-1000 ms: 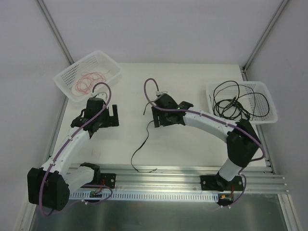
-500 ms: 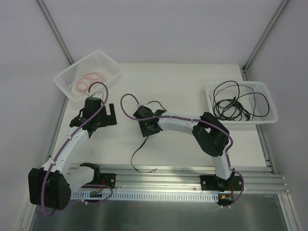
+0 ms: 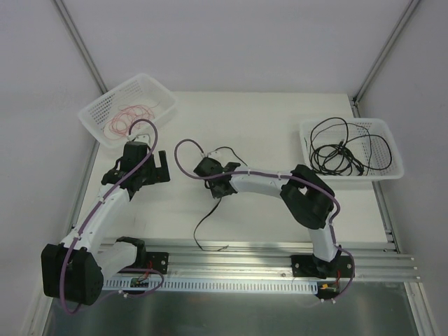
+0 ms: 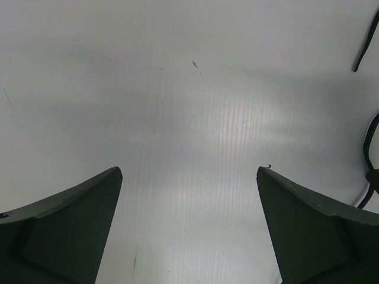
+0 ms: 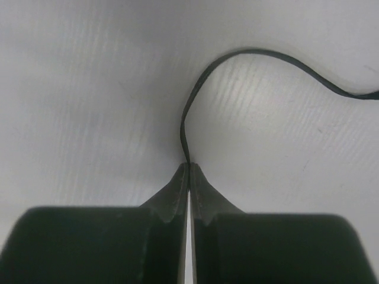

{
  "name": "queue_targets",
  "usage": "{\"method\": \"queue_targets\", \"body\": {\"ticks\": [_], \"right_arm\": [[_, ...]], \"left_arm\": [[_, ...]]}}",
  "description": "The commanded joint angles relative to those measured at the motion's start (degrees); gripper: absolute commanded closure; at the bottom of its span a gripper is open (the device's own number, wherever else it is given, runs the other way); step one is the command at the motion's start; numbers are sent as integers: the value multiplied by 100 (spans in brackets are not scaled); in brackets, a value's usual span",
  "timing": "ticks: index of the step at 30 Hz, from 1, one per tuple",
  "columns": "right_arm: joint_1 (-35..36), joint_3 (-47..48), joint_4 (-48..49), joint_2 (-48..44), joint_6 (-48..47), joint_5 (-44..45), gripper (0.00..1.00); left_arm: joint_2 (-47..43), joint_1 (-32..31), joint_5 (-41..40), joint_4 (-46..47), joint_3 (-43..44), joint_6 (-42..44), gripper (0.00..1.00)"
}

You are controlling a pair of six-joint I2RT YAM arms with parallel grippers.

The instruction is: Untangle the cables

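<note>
Your right end effector (image 5: 188,168) was pinched shut on the thin black flexible cable (image 5: 184,127), which trailed across the middle of the white counter (image 3: 280,133); your left end effector (image 4: 189,174) gaped empty. You were best advised to draw slowly, watching that no loop snagged

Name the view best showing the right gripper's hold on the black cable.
Right wrist: right gripper shut on the black cable, close up. Top external hides the pinch; left wrist shows only cable bits.

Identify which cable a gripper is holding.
The lone thin black cable mid-table, pinched in the right gripper; the other black cables lie in the right white plastic basket, the red cables in the left basket.
</note>
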Motion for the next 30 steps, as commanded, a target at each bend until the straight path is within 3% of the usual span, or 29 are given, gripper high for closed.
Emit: {"method": "queue_targets", "body": {"ticks": [1, 7, 13, 23, 30], "right_arm": [[-242, -423, -347, -503, -261, 648, 99], [-1023, -845, -373, -1970, -929, 939, 99], [-1788, -381, -716, -3305, -1930, 1035, 99], [-2378, 1403, -831, -4397, -3557, 1141, 99], [-2650, 1791, 205, -4907, -4638, 1422, 99]], "left_arm": [[9, 60, -4, -36, 171, -37, 1], [17, 60, 92, -36, 171, -11, 1], [9, 60, 180, -36, 171, 15, 1], [-9, 60, 242, -36, 171, 42, 1], [-9, 60, 268, -36, 180, 51, 1]]}}
